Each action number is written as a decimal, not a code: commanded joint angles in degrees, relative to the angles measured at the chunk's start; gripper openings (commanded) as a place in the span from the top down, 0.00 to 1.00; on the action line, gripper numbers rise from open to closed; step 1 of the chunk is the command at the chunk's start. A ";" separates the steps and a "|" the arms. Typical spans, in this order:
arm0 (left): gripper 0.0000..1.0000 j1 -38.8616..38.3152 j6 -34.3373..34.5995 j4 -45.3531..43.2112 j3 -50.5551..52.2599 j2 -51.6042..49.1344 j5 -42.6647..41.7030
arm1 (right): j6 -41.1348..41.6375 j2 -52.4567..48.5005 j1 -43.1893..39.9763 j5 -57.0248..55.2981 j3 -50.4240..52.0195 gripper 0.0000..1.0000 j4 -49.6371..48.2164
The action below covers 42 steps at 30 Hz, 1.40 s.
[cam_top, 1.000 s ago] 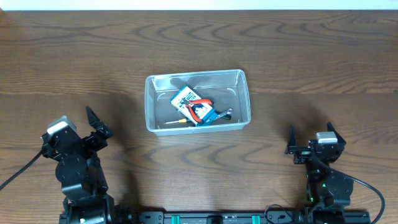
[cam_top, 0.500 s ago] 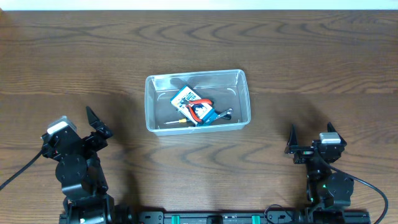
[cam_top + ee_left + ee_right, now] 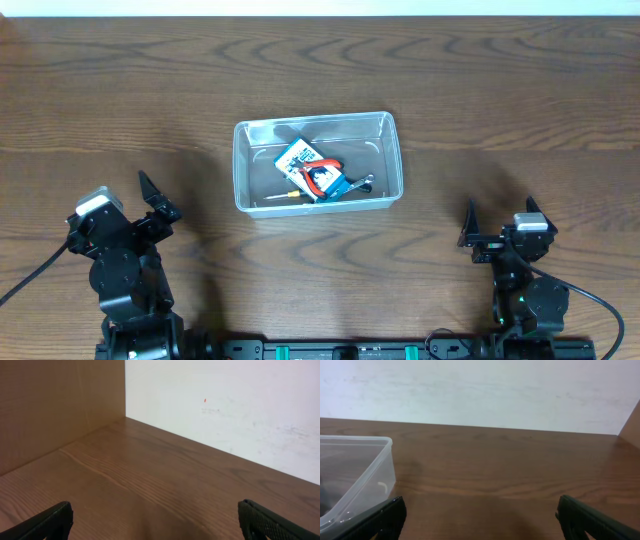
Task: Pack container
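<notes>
container: clear, colourless rectangular plastic bin with rounded corners and a rim (image 3: 392, 150), standing upright near the middle of the table, long side running left to right; it lies between the two arms and farther from the robot base than both, well apart from each.
container, right wrist view: one rounded corner and a see-through wall show at the left edge, just beyond the left fingertip.
contents, item 1: small blue-and-white box (image 3: 296, 156), lying tilted on the bin floor, left of centre.
contents, item 2: red-handled pliers (image 3: 322, 176), lying partly over the box.
contents, item 3: small metal tool (image 3: 362, 183), at the right end of the pile; its kind is too small to tell.
contents, item 4: thin tool with a yellowish part (image 3: 284, 197), along the near wall.
left gripper (image 3: 155, 196): black two-finger gripper, jaws spread wide, holding nothing, at the near left of the table; only bare wood lies between its fingertips.
right gripper (image 3: 498, 212): black two-finger gripper, jaws spread wide, holding nothing, at the near right.
surface: dark brown wood-grain table (image 3: 500, 90).
backdrop: white wall (image 3: 225, 405) behind the table; a brown panel (image 3: 50, 405) at the left.
</notes>
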<state>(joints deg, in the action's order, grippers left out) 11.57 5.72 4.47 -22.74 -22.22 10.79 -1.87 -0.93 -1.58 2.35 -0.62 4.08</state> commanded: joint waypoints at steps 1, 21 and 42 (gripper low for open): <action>0.02 0.24 -0.79 -0.26 -0.24 0.24 0.87 | 0.98 0.59 -0.59 -0.39 0.28 0.01 0.02; 0.02 -16.35 -0.74 17.33 0.76 13.81 -5.66 | 0.98 0.59 -0.59 -0.39 0.28 0.01 0.02; 0.02 -17.77 -0.81 -0.31 22.49 22.12 -7.43 | 0.98 0.59 -0.59 -0.39 0.28 0.01 0.00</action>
<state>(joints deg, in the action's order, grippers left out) -5.91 5.69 1.15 -1.21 -0.58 5.30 -1.85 -0.84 -1.58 2.13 -0.56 4.03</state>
